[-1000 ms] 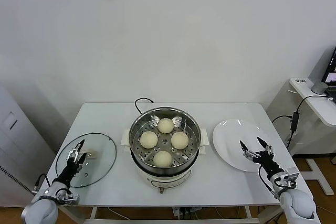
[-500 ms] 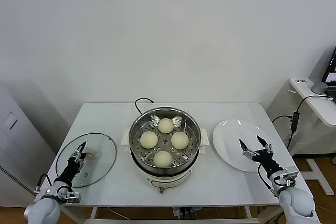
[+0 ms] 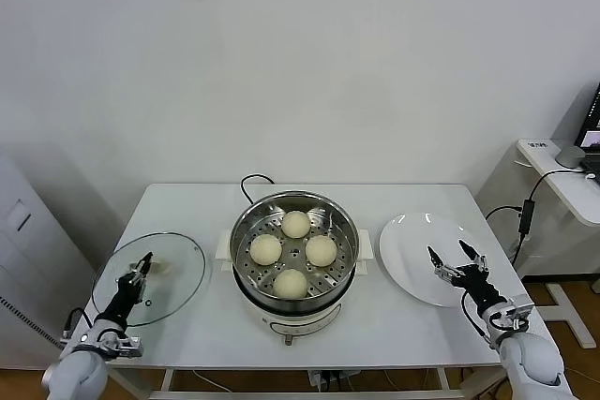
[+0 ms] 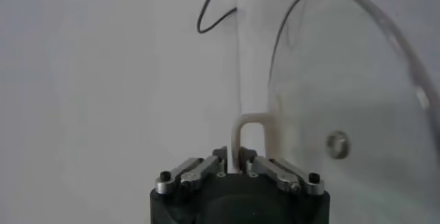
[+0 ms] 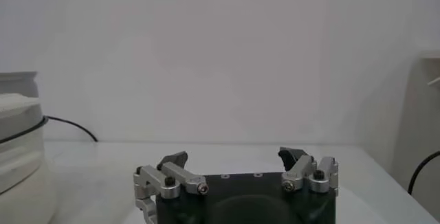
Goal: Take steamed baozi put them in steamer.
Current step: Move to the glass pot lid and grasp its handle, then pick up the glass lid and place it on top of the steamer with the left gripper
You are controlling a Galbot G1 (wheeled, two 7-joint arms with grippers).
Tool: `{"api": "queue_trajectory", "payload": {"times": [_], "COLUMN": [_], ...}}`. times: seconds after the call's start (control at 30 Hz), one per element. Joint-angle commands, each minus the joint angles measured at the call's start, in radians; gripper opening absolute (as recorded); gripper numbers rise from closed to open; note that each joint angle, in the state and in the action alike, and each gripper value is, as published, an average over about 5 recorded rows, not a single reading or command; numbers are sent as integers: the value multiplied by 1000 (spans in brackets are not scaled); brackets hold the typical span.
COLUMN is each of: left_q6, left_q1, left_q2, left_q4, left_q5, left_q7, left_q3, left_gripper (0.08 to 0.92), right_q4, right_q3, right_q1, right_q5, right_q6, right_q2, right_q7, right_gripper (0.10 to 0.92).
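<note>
Four small, round, cream-white steamed baozi [image 3: 292, 251] sit on the perforated steel tray inside the large, shiny stainless-steel steamer [image 3: 243, 237], which stands on its white base in the middle of the white table [image 3: 202, 202]. A black cord [image 3: 251, 182] loops from behind the pot.

On the robot's left side of the steamer lies a round glass lid [image 3: 183, 266] with a pale white handle [image 4: 251, 135]. The left gripper [image 3: 139, 267] is at this lid, its jaws clamped together on the handle; the left wrist view shows the fingertips [image 4: 246, 155] pinching the base of the arched handle. The lid looks tilted, its near edge raised off the table, though the head view is too distant to be sure.

On the other side of the steamer, just beside it, rests a flat white plate [image 3: 412, 237]. The right gripper [image 3: 457, 263] hovers over the plate's near edge, jaws spread wide apart around nothing. Beyond the table's right end stands a white side desk [image 3: 562, 180] with a trailing cable [image 3: 518, 222].
</note>
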Motion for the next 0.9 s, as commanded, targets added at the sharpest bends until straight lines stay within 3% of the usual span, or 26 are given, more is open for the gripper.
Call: {"api": "queue_trajectory", "payload": {"times": [0.03,0.53,0.9], "left_q6": [7,179,408], "left_q1": [20,45,51], "left_q2": [18,126,171], "left_q4": [-112,-365,-645], "left_q5": [-59,-220,-177], "left_q7": [11,195,371], "left_q3": [-20,-41,90], "left_gripper": [105,105,105], "right_q4": [3,16,22], "right_q3": [-3,-8,-18], "right_q1": [3,11,28], "right_q5": [-2,0,2], "right_q6": [-1,-6,-11], "right_q2": [-1,-6,-11], "right_q7": [-1,0,5], "right_gripper": [823,823,823]}}
